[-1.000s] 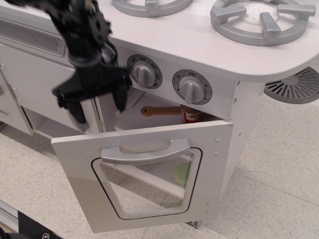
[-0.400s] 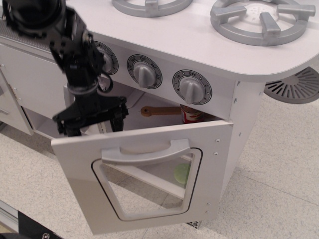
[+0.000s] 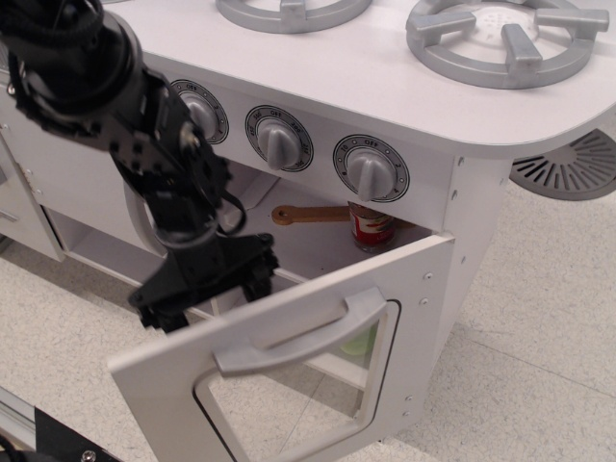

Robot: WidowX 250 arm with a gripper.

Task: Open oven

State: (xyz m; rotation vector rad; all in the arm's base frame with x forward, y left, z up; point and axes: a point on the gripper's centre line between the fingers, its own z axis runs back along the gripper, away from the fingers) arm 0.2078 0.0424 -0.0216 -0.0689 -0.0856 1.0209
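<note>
The white toy oven (image 3: 433, 183) has three round grey dials (image 3: 279, 140) under the stove top. Its door (image 3: 164, 371), with a clear rounded window (image 3: 318, 404) and a curved grey bar handle (image 3: 298, 332), hangs partly open, swung outward on its right-hand side hinge. My black gripper (image 3: 207, 291) is open, its fingers spread just behind the left part of the door's top edge, at the oven's mouth. Whether the fingertips (image 3: 258, 276) touch the door I cannot tell. Inside the oven are a wooden spoon (image 3: 308, 214), a red can (image 3: 372, 229) and something green (image 3: 361, 339).
Grey burners (image 3: 500, 38) sit on the stove top. A white cabinet (image 3: 58, 144) stands to the left, partly hidden by my arm. A grey slotted disc (image 3: 568, 168) shows at the right, above the tiled floor (image 3: 539, 385).
My gripper has moved down and to the right, to the door's top edge. The door has swung further open, its left side further out.
</note>
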